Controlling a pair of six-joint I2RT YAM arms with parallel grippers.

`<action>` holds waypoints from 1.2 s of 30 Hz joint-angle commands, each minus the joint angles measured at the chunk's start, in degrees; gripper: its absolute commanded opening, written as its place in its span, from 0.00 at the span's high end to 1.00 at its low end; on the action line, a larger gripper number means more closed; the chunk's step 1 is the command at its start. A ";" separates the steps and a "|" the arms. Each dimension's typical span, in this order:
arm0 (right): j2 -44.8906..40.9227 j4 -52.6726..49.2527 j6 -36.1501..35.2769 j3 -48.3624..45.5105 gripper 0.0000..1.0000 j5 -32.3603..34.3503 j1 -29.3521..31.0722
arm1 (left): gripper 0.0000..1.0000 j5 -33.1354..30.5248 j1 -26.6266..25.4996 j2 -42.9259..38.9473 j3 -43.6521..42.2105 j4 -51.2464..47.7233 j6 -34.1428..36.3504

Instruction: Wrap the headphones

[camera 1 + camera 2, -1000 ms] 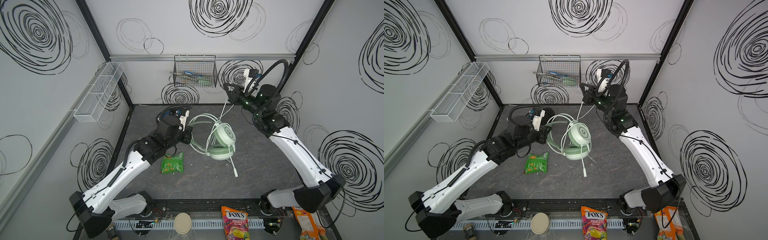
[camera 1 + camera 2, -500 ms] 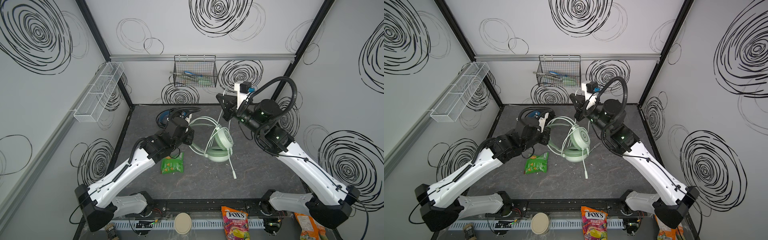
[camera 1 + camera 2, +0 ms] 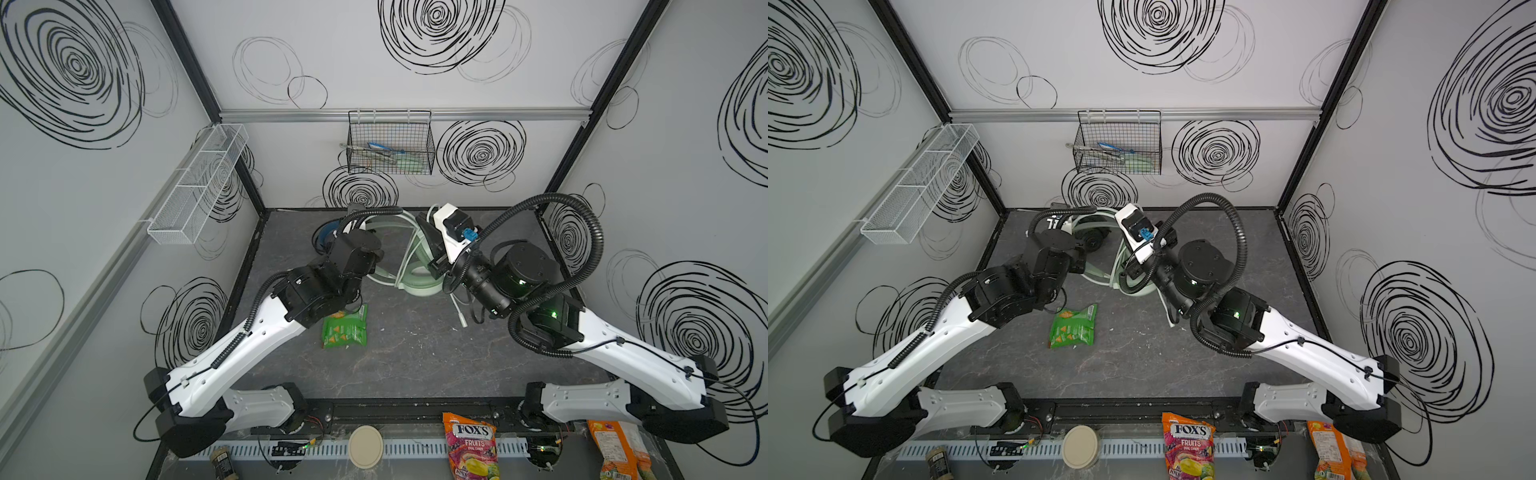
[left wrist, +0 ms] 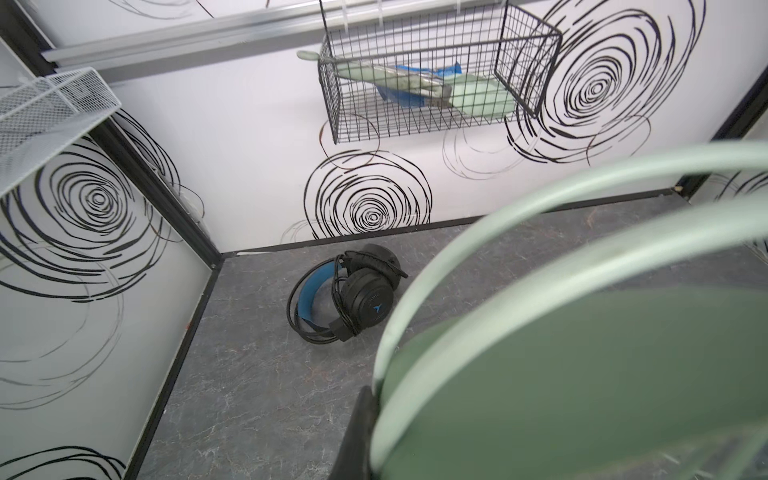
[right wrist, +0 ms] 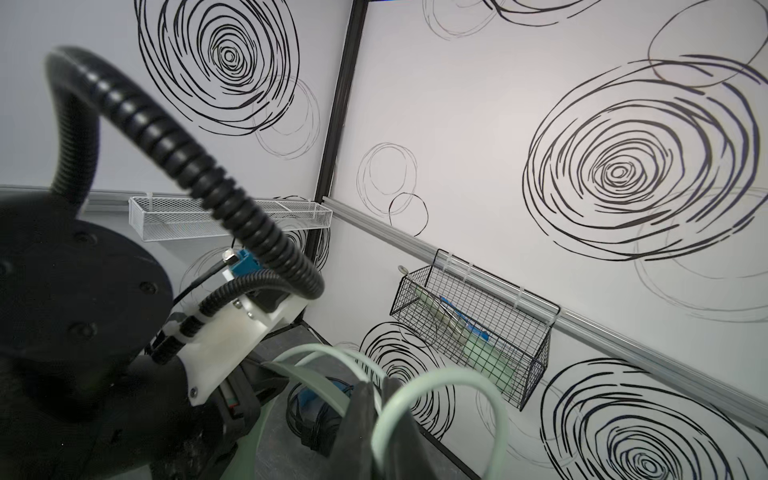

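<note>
My left arm reaches forward, left gripper clamped on the green headphones. My right arm crooks inward, right gripper starting to open on their cable.

The surface looks like matt, stone-veined laminate. The mint headset is smooth satin plastic, its pale cable rubbery-looking. The black headset at eleven o'clock is matt plastic with soft blue padding. At twelve hangs a black wire basket — painted metal. At ten there is a white mesh tray. The green packet is glossy, crinkled film.
</note>
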 commanded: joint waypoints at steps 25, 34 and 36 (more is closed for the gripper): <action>-0.92 13.18 -16.91 -1.36 0.74 25.48 20.08 | 1.00 -14.40 1.02 3.08 10.27 28.60 10.74; -17.30 -3.56 9.06 -6.01 0.27 27.58 21.41 | 1.00 -12.32 2.19 1.89 10.13 35.45 16.30; -21.00 -4.65 11.00 -8.48 0.21 25.18 21.33 | 1.00 -11.50 2.34 2.07 10.95 34.69 16.10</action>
